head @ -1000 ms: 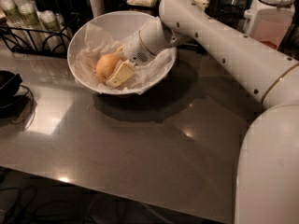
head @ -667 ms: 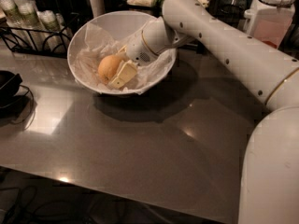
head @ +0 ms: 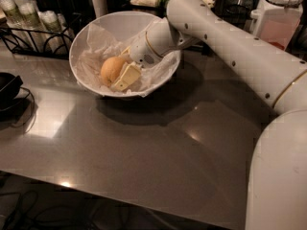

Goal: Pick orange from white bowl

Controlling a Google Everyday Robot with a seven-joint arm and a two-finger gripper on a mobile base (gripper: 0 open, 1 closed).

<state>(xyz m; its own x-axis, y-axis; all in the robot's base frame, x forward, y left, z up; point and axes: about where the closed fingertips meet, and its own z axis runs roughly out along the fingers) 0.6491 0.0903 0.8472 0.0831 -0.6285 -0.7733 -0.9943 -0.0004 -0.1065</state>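
Observation:
The orange point(head: 110, 69) lies in the white bowl point(head: 91, 30) on its crumpled paper lining, at the back left of the table. My gripper point(head: 120, 72) reaches down into the bowl from the right. Its near finger point(head: 125, 77) presses against the orange's right front side. The far finger point(head: 126, 51) shows just behind the fruit. The fingers are closed on the orange, which still rests low in the bowl. The white arm point(head: 225, 37) runs back to the right.
A black wire rack with jars point(head: 29, 23) stands behind the bowl on the left. A black object with a cable point(head: 8, 87) sits at the left edge. A lidded container point(head: 283, 13) stands at the back right. The grey tabletop point(head: 144, 152) spreads in front.
The gripper has shifted very slightly in the bowl with the orange. The bowl stays where it was.

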